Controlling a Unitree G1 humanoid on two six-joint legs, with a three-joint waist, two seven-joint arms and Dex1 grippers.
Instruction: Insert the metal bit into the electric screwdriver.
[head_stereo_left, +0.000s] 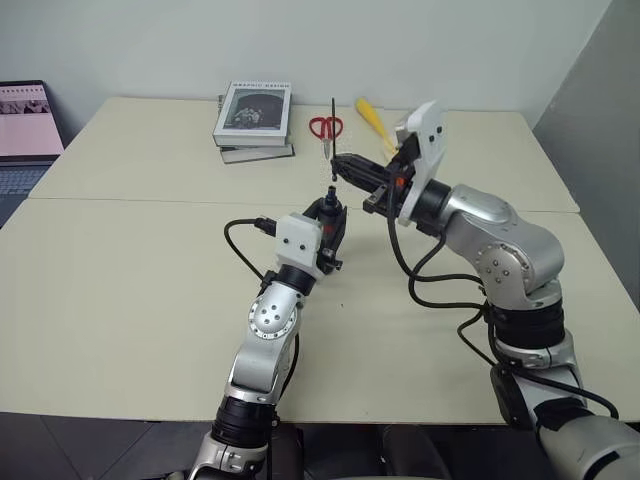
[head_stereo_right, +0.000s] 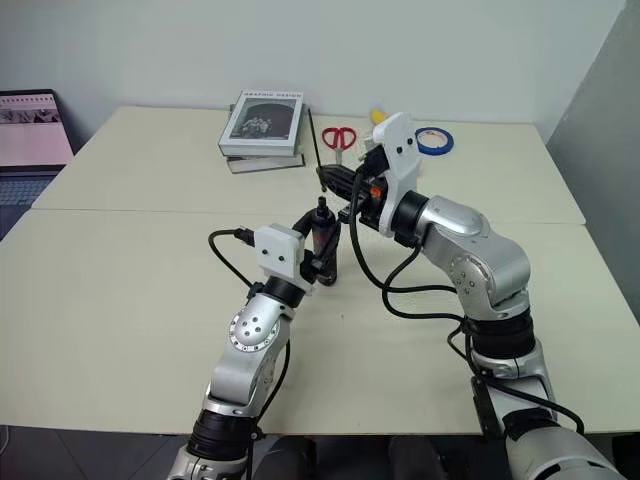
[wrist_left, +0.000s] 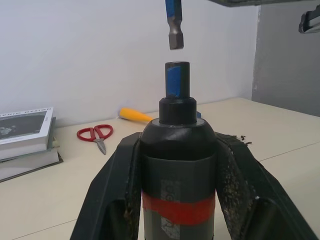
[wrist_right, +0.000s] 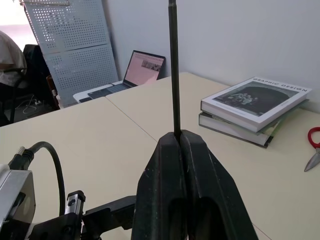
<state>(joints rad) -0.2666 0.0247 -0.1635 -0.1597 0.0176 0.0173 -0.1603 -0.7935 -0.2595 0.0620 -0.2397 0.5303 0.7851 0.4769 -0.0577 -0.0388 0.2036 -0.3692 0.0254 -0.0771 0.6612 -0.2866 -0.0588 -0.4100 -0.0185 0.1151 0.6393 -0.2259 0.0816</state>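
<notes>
- L gripper (head_stereo_left: 331, 228): fingers clamped on the electric screwdriver (wrist_left: 177, 165), held upright above the table (head_stereo_left: 130, 290), socket up.
- R gripper (head_stereo_left: 352, 168): fingers pinched on the metal bit (head_stereo_left: 333, 135), held vertical.
- Bit's lower end hangs just above the socket, apart, slightly off-axis (descent should seat it).

Black electric screwdriver (wrist_left: 177, 165) with red band and blue-marked tip, grey metal bit (wrist_right: 173, 70), red-handled scissors (wrist_left: 95, 134), cream tabletop (head_stereo_left: 130, 280), blue tape roll (head_stereo_right: 434, 140)
</notes>
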